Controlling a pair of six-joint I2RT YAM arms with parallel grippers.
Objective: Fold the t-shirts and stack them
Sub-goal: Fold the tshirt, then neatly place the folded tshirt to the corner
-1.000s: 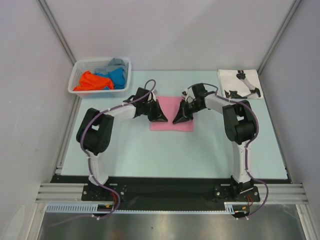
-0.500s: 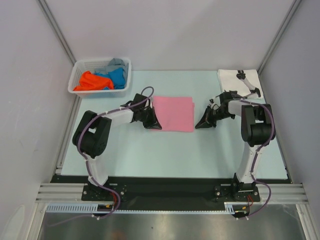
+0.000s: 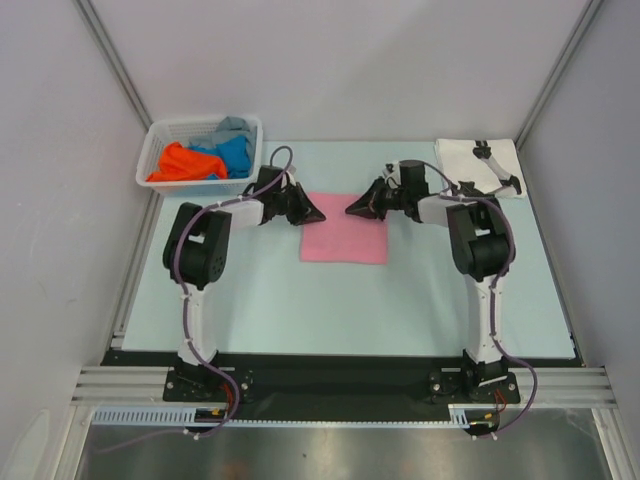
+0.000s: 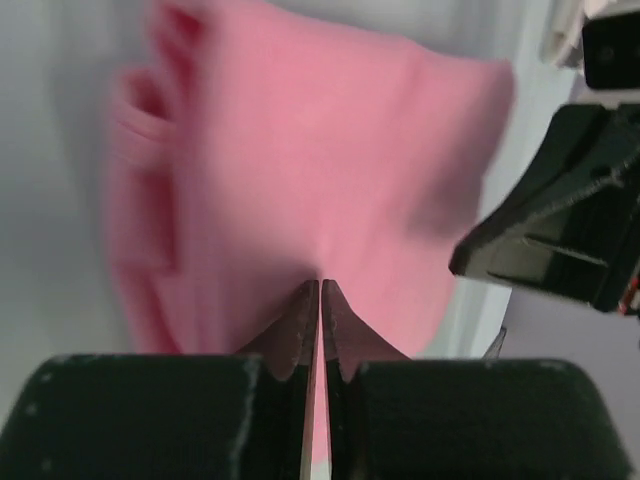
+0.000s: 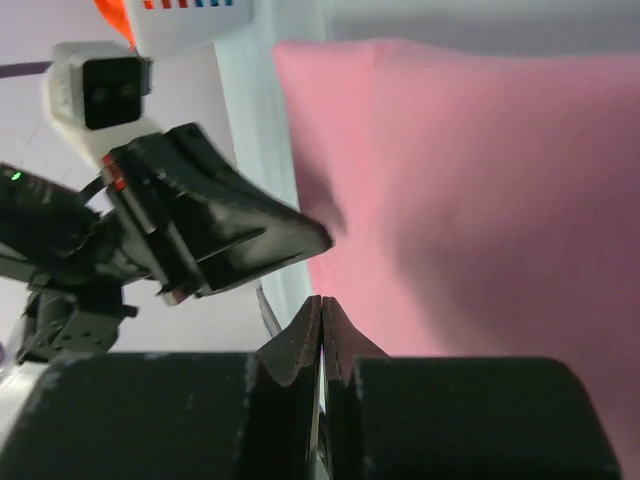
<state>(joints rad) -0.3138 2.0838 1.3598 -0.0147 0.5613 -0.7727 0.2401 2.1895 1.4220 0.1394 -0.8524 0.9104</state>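
The pink t-shirt (image 3: 345, 240) lies folded flat in a rectangle at the table's middle. My left gripper (image 3: 320, 212) and right gripper (image 3: 351, 210) are both shut. They point at each other over the shirt's far edge, tips a little apart. In the left wrist view the shut tips (image 4: 320, 285) sit on the pink cloth (image 4: 330, 160), with the right gripper (image 4: 560, 210) opposite. In the right wrist view the shut tips (image 5: 322, 300) sit at the shirt's edge (image 5: 470, 180), facing the left gripper (image 5: 230, 235). I see no cloth lifted by either gripper.
A white lattice basket (image 3: 165, 135) at the back left holds orange (image 3: 180, 162), blue (image 3: 236, 156) and grey (image 3: 232, 127) shirts. A folded white shirt with black print (image 3: 478, 165) lies at the back right. Grey walls close in both sides.
A second ago both grippers were on the shirt's middle. They then swung out to its left and right sides. Now they are back together at its far edge.
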